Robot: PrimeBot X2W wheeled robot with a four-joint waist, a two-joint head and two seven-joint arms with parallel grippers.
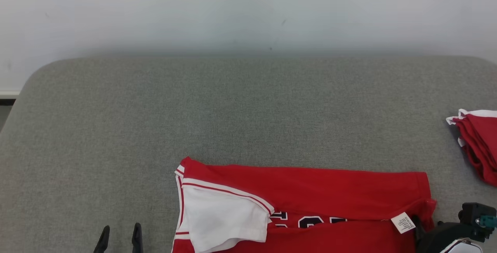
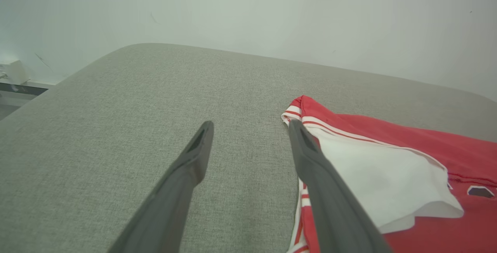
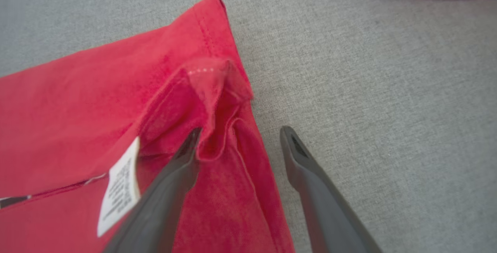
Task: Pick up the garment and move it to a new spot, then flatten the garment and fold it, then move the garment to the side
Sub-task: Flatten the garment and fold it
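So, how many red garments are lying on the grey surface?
2. One red jersey lies spread at the near edge, in the middle. A folded red pile lies at the right edge, cut off by the picture, so it may hold more than one.

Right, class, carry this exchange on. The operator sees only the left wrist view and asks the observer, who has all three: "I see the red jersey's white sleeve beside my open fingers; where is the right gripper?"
Observer: The right gripper hangs open at the red jersey's hem end, one finger over the cloth, the other over the grey cushion.
Operator: Is that hem flat?
Observer: No, its corner is folded up into a small ridge.
Operator: Anything else nearby?
Observer: A second red garment lies apart at the cushion's right edge.
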